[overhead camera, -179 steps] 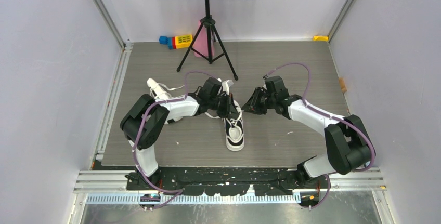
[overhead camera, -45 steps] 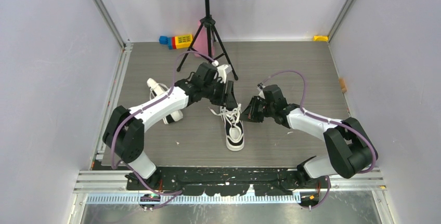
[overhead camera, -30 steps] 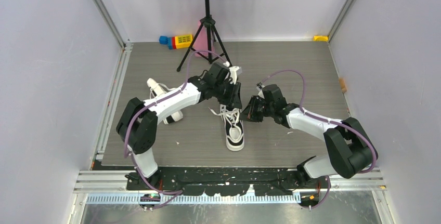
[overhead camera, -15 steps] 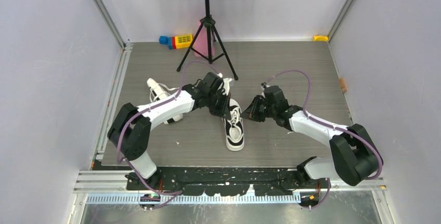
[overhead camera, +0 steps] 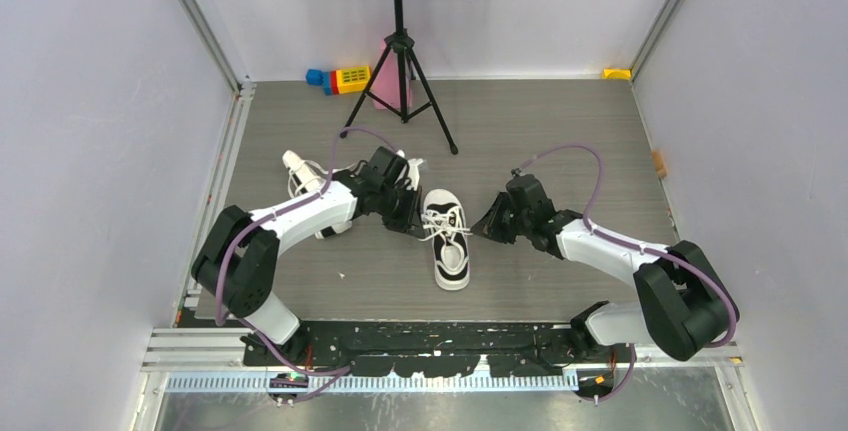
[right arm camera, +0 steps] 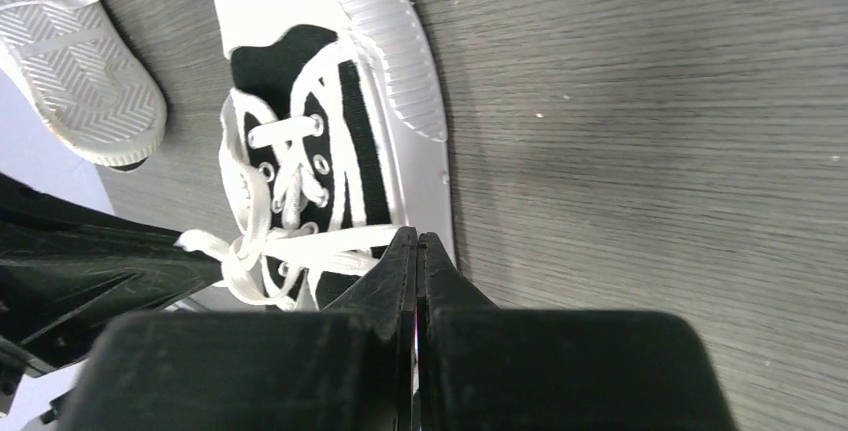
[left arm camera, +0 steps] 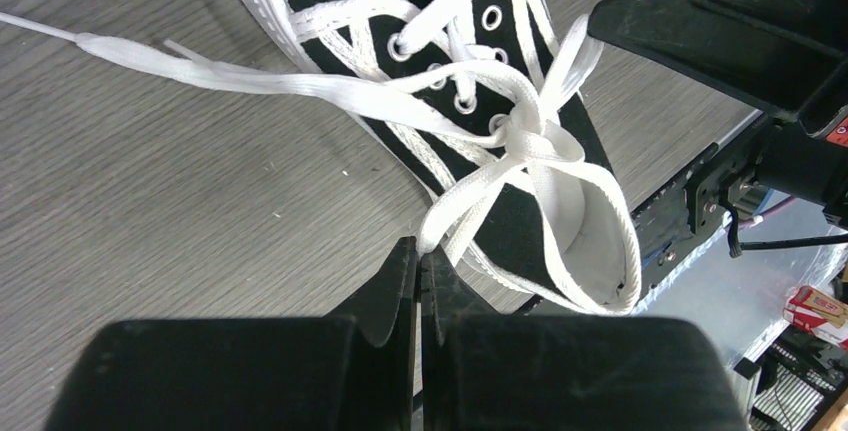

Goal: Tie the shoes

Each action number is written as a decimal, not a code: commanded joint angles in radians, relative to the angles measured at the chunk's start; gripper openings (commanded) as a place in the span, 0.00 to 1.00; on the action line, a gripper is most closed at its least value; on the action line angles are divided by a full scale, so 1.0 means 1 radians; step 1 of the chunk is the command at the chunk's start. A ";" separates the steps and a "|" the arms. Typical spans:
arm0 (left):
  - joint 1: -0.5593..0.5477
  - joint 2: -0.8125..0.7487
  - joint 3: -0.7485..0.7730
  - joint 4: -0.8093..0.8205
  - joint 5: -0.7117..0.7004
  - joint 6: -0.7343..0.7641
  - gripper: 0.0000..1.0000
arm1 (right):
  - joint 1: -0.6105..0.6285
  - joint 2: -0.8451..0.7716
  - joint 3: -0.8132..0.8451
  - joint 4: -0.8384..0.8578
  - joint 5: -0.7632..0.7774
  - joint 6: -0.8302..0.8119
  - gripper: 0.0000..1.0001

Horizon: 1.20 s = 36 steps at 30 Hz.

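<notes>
**Position.** The upright sneaker (overhead camera: 452,251) stands on the table (overhead camera: 560,131) between the two arms, toe cap away from the arm bases. The second sneaker (overhead camera: 296,164) lies on its side, well to the left and partly under the left arm.

**Tool state.** The left gripper (left arm camera: 418,246) has its fingers pressed together, pinching the left strand (left arm camera: 470,196) that runs down from the knot (left arm camera: 528,139). The right gripper (right arm camera: 416,236) is likewise pressed together on the right strand (right arm camera: 350,239), at the opposite side of the shoe. A loose lace tail (left arm camera: 200,71) trails flat across the table, held by neither tool.

**Step in hand (judged).** Tightening the crossing over the top eyelets by drawing both strands outward.

**Failure modes.**
- Slip: each flat lace is gripped only at the fingertips. A sharp pull is likely to strip it out, and the knot then slackens.
- Shoe drag or tip: nothing holds the sneaker down. Uneven tension between the arms is likely to rotate it or roll it onto its side.
- Knot collapse: whether the left strand is a loop or a single run cannot be told. If a free end is pulled, the knot may undo rather than cinch.
- Snagging: the loose tail may catch under the left arm.
- Contact: the grippers sit near each other across the shoe, so inward motion risks collision.
</notes>
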 commanded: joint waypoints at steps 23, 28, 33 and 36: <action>-0.063 0.055 -0.036 -0.064 -0.245 -0.016 0.00 | 0.135 0.055 0.106 -0.293 0.377 -0.117 0.00; -0.063 -0.022 -0.028 -0.035 -0.252 -0.022 0.00 | 0.134 -0.026 0.161 -0.303 0.336 -0.207 0.07; -0.062 -0.088 -0.010 -0.039 -0.242 -0.015 0.00 | 0.125 -0.101 0.197 -0.308 0.237 -0.334 0.23; -0.062 -0.100 0.019 -0.048 -0.210 -0.007 0.00 | 0.106 -0.135 0.188 -0.278 0.161 -0.373 0.30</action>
